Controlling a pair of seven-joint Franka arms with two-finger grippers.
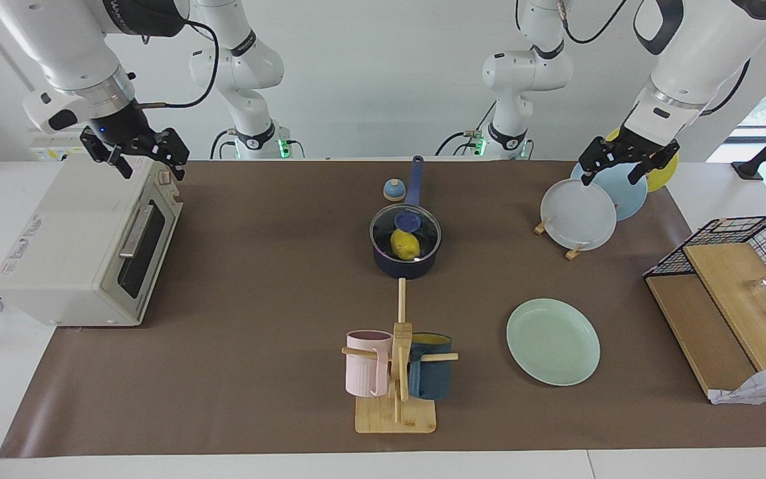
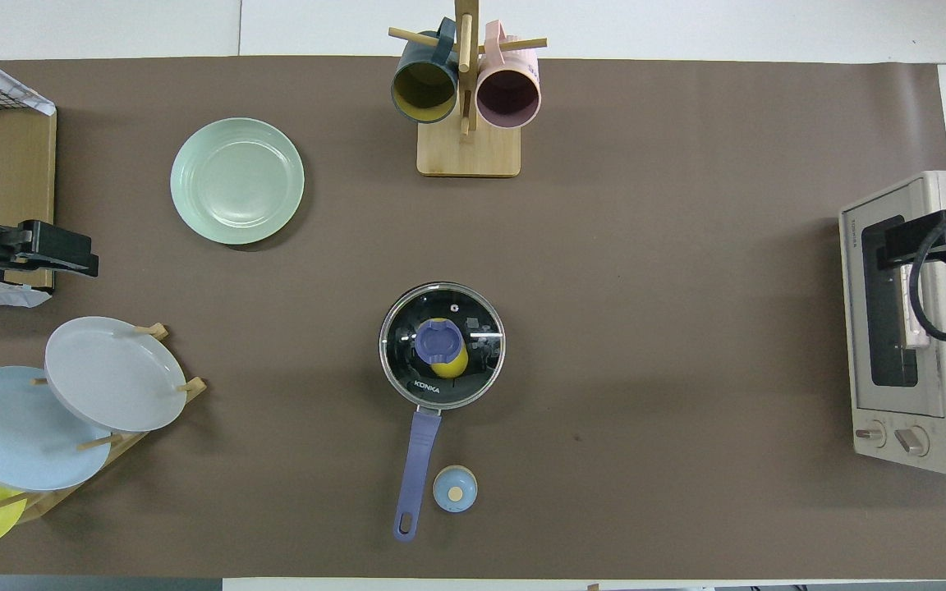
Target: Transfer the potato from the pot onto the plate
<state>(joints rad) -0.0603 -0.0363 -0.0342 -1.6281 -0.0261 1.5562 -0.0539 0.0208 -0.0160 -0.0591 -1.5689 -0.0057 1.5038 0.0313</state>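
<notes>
Both grippers hang raised and idle, nothing between the fingers. Left gripper (image 1: pixel 629 161) is up near the rack of standing plates (image 2: pixel 116 373) at its own end of the table, fingers spread. Right gripper (image 1: pixel 135 150) is up over the toaster oven (image 1: pixel 84 246) at its end, fingers likewise spread. Both arms wait.

Potato (image 1: pixel 405 245): inside the pot (image 1: pixel 405 263), mid-table, seen through a glass lid (image 2: pixel 442 345) that sits closed on the rim. The lid's blue knob (image 2: pixel 438 341) partly covers the potato from above. The pot's handle (image 2: pixel 415 472) points toward the robots; a small blue kitchen timer (image 2: pixel 455 488) stands just beside the handle.

Mint-green plate (image 2: pixel 236 180): flat on the mat, bare, farther from the robots than the pot, toward the left arm's end. The mug tree (image 2: pixel 466 90) with a pink and a dark blue mug stands beside it, well apart.

Judgement: nothing begun; the lid must come off before any grasp.

Risks:
- Knob is small and rounded; an off-centre pinch could let the lid slip and drop onto the pot or potato.
- Lifting the lid at an angle could drag the pot, which is light and unrestrained.
- Potato is smooth and oval, low within the pot wall; fingers may strike the rim, or squeeze it out sideways.
- A release from too high over the shallow plate could let it roll off.
</notes>
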